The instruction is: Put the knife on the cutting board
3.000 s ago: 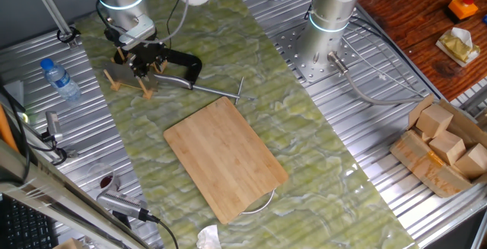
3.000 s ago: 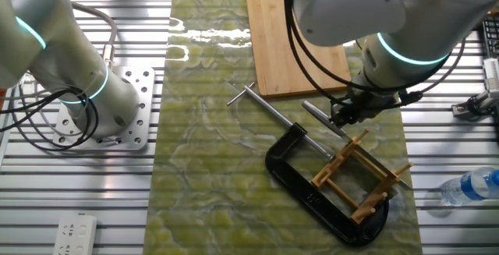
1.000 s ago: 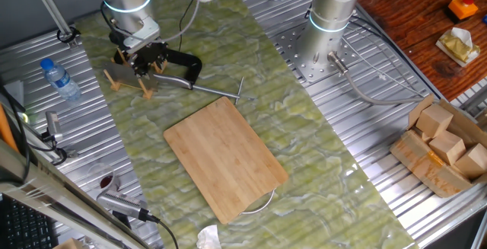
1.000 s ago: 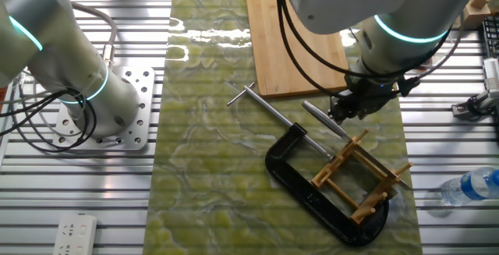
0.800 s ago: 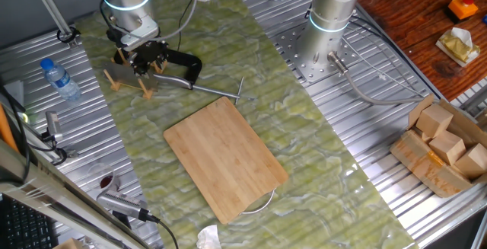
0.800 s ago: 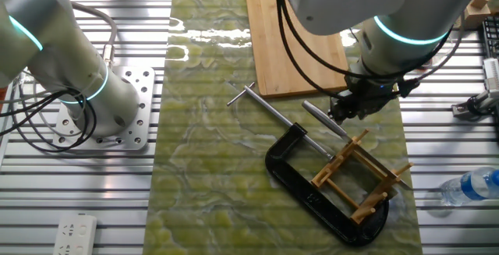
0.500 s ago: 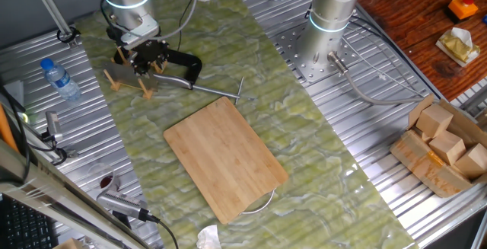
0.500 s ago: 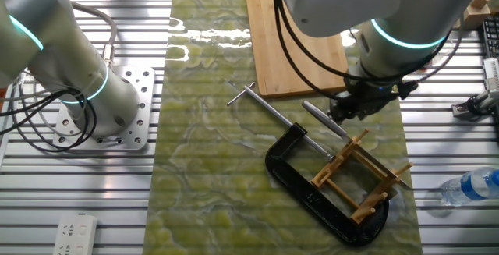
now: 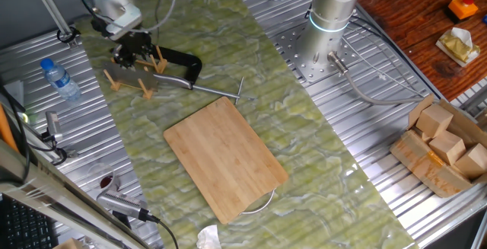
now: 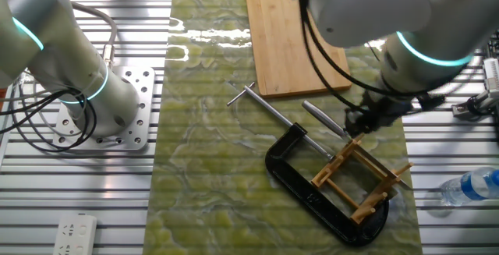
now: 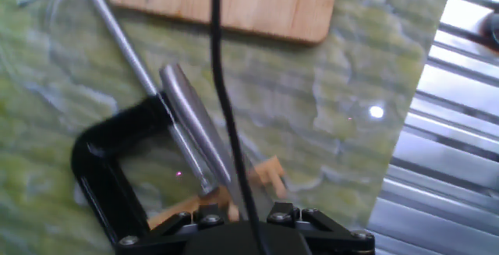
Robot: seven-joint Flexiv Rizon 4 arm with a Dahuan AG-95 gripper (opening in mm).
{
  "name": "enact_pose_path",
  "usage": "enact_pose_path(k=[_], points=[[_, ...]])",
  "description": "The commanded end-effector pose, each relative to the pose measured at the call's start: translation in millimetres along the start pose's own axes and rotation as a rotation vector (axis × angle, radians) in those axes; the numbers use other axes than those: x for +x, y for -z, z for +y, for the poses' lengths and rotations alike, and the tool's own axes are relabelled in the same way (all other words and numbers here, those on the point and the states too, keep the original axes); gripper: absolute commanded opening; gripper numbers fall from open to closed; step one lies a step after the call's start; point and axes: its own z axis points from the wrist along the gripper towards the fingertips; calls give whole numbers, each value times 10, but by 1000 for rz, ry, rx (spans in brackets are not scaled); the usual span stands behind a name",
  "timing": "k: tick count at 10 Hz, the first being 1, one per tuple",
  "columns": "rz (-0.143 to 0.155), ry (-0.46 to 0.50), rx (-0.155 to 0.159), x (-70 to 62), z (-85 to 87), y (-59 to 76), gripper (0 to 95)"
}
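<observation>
The knife (image 10: 321, 118) rests with its blade slotted in a small wooden dowel rack (image 10: 359, 173). Its rounded steel handle (image 11: 191, 126) points toward the cutting board (image 10: 292, 37). The board is a tan bamboo rectangle and lies flat on the green mat (image 9: 224, 158); its near edge shows at the top of the hand view (image 11: 234, 1). My gripper (image 10: 365, 122) hovers over the rack's end, just beside the knife handle and apart from it. It also shows in both fixed views (image 9: 133, 51). Its fingertips are hidden in the hand view.
A black C-clamp (image 10: 312, 200) with a thin metal rod (image 10: 269, 108) lies under and beside the rack. A water bottle (image 9: 59, 79) lies on the ribbed table near the rack. A second arm's base (image 9: 327, 20) stands at the far side. Cardboard boxes (image 9: 445, 146) are at the right.
My gripper has shifted sideways off the knife handle, toward the rack's outer side. The knife, rack and clamp have not moved.
</observation>
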Motion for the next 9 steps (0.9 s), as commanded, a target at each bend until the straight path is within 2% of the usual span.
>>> enact_pose_path(k=[1, 4, 9], points=[[-2, 37, 5, 154, -101, -59, 380], [9, 68, 19, 239, -208, -181, 380], [14, 107, 38, 305, -225, -380, 380]])
